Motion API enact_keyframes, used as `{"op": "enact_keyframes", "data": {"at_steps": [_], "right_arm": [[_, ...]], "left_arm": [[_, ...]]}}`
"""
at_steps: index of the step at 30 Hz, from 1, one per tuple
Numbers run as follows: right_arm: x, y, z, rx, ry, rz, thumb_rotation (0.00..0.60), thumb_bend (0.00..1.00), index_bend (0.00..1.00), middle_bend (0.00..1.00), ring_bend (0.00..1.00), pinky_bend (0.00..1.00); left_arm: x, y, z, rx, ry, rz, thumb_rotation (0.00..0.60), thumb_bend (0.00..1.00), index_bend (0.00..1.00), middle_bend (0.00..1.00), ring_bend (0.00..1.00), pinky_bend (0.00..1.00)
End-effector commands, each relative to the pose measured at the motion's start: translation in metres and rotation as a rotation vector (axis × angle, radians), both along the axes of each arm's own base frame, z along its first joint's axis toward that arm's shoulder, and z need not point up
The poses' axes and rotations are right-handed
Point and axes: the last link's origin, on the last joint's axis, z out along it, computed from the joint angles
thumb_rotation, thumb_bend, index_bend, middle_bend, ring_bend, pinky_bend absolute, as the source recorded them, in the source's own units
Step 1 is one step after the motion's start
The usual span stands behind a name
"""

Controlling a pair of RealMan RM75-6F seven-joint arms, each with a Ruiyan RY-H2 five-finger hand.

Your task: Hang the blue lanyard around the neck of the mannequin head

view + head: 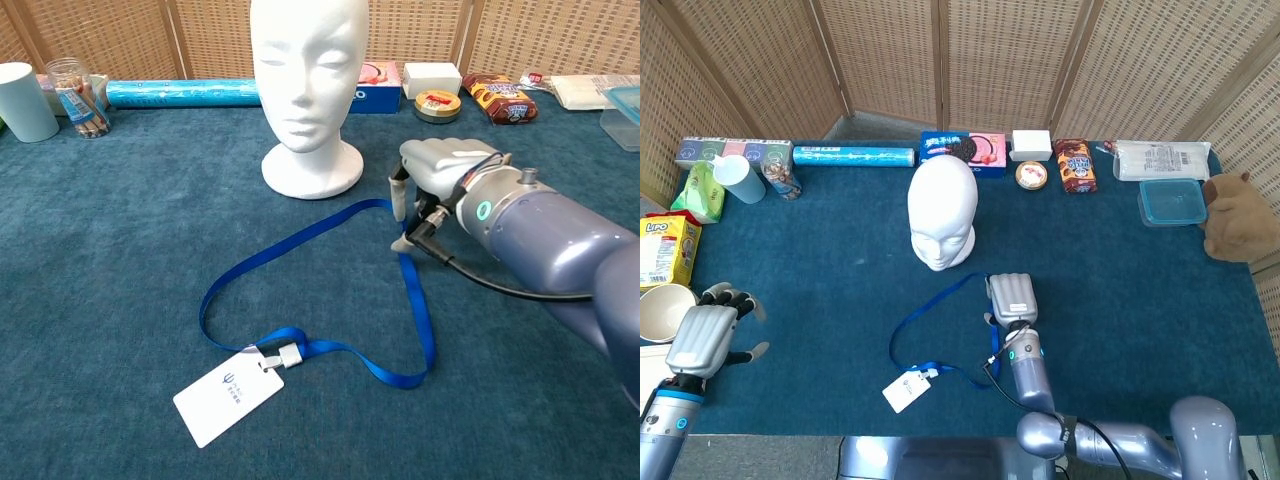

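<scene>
Blue lanyard (pixel 300 240): laid flat in an open loop on the blue tabletop (pixel 110 230), in front of the mannequin head; white badge (pixel 227 396) at the near end.

Mannequin head (pixel 308 85): upright on its base, neck bare; nothing hung yet.

Right hand (pixel 430 185): lowered, palm down, onto the far corner of the loop. Fingers (pixel 397 196) are pointed down at the strap, at or touching it; a closed grip is not shown and cannot be told.

Left hand (pixel 705 335): raised over the tabletop's left edge near a cup (pixel 662 310), fingers apart, nothing held.

Step in hand, as judged: grasping the strap. Next called for: fingers closed on the strap, the loop lifted and spread wide enough to be passed over the crown.
</scene>
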Motion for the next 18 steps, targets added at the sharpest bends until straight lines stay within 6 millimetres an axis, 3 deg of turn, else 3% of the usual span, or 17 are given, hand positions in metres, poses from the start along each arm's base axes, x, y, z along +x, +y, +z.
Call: {"op": "enact_keyframes", "data": {"at_steps": [1,18], "right_arm": [[0.001,-0.003,-0.001,-0.014,0.011,-0.009,0.543,0.23,0.50,0.97,1.00,1.00],[0.003,-0.013,-0.015,-0.022,0.057,-0.034,0.543,0.22,0.50,0.97,1.00,1.00]], "left_arm": [[-0.001,-0.001,-0.001,-0.003,0.000,0.004,0.592,0.18,0.49,0.41,0.30,0.17],[-0.005,-0.002,-0.001,-0.003,0.000,0.019,0.593,0.18,0.49,0.41,0.30,0.17]]}}
